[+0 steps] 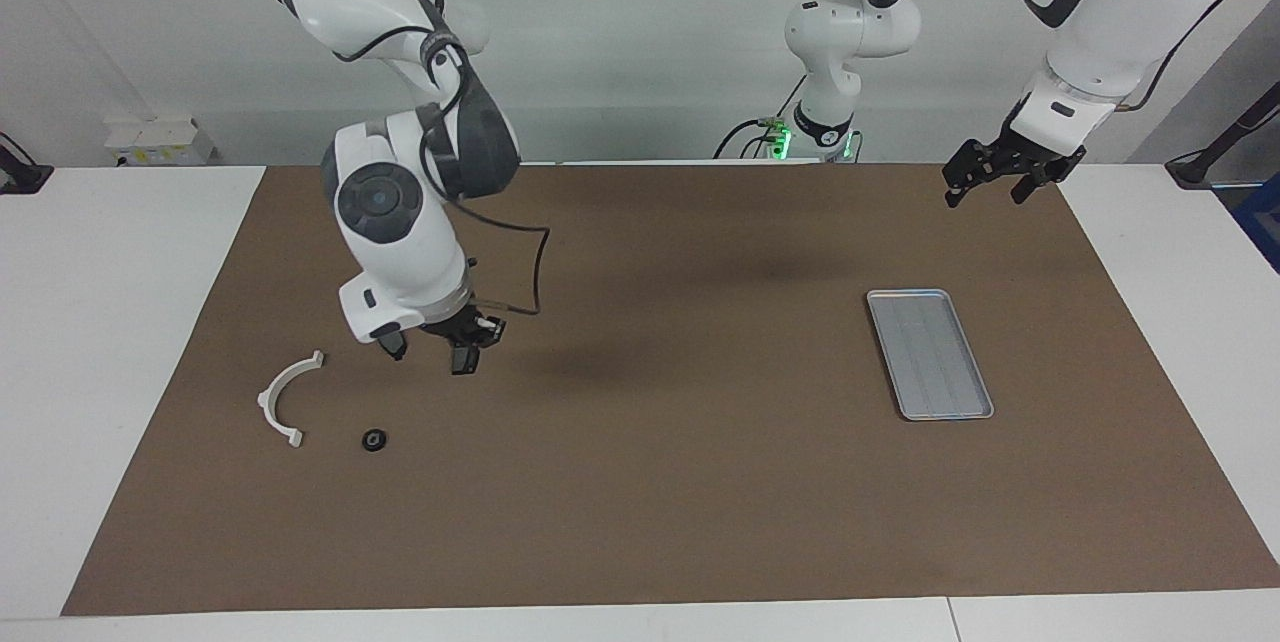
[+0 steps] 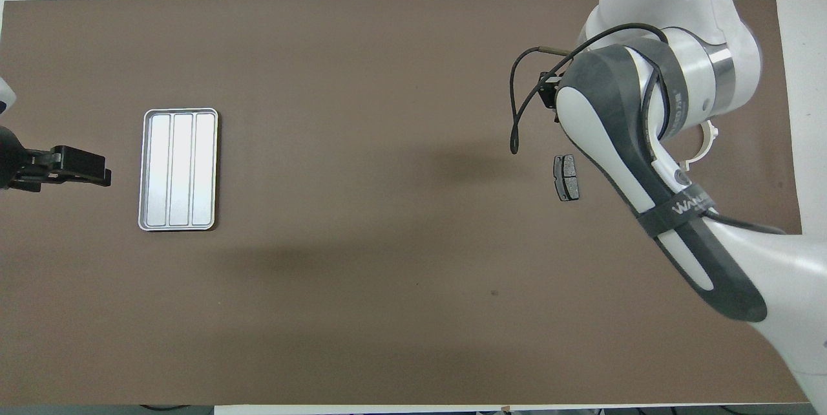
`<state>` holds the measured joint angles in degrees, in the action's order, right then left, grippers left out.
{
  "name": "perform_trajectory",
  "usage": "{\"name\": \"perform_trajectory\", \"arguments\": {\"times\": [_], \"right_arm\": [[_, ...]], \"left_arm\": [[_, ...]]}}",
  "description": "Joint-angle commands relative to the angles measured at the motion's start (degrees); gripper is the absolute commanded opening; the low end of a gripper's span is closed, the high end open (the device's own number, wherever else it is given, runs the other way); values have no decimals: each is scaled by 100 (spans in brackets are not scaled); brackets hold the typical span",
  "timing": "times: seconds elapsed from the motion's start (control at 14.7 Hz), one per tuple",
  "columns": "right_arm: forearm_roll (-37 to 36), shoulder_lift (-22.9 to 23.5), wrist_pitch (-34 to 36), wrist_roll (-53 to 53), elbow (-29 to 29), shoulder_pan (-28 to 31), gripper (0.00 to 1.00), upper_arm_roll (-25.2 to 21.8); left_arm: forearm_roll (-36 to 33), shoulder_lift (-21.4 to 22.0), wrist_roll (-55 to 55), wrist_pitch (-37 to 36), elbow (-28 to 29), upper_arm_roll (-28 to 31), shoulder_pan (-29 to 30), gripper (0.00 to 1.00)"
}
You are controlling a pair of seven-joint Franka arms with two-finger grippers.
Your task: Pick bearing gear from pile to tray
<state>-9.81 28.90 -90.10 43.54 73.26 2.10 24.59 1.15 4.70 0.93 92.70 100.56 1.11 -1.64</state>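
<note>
The pile lies at the right arm's end of the brown mat. It holds a white half-ring [image 1: 288, 397], a small black round piece [image 1: 374, 439] beside it, and a dark grey brake pad [image 2: 566, 177]. The half-ring [image 2: 705, 142] shows only partly in the overhead view, where the right arm hides the round piece. My right gripper [image 1: 430, 352] is closed on something, low over the mat by the pile, and hides the brake pad in the facing view. The silver tray [image 1: 928, 352] [image 2: 179, 169] lies empty toward the left arm's end. My left gripper [image 1: 988, 184] [image 2: 84, 166] waits open, raised beside the tray.
The brown mat [image 1: 660, 482] covers most of the white table. A small white box [image 1: 160, 140] stands at the table's corner at the right arm's end, off the mat. A black cable [image 2: 517, 92] loops from the right arm's wrist.
</note>
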Motion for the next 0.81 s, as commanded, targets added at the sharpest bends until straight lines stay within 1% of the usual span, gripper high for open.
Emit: {"name": "perform_trajectory", "arguments": {"times": [0.0, 0.14, 0.27, 0.48, 0.61, 0.75], "right_arm": [[-91, 72, 28, 1913, -189, -532, 0, 380], [-56, 89, -445, 3347, -163, -990, 0, 389], [-91, 203, -919, 4194, -137, -1342, 0, 380], [-257, 484, -1325, 4636, -75, -1615, 0, 345], [-817, 861, -1580, 4987, -75, -1878, 0, 345], [-1109, 1187, -1974, 5243, -67, -2003, 0, 345]], "left_arm": [[17, 259, -67, 143, 288, -23, 217, 100], [17, 242, -58, 309, 288, -23, 235, 100], [17, 242, -6, 381, 306, -23, 226, 100], [17, 286, 283, 381, 429, -32, 174, 100], [25, 321, 346, 276, 473, -32, 191, 100], [25, 400, 381, 371, 639, -32, 217, 100]]}}
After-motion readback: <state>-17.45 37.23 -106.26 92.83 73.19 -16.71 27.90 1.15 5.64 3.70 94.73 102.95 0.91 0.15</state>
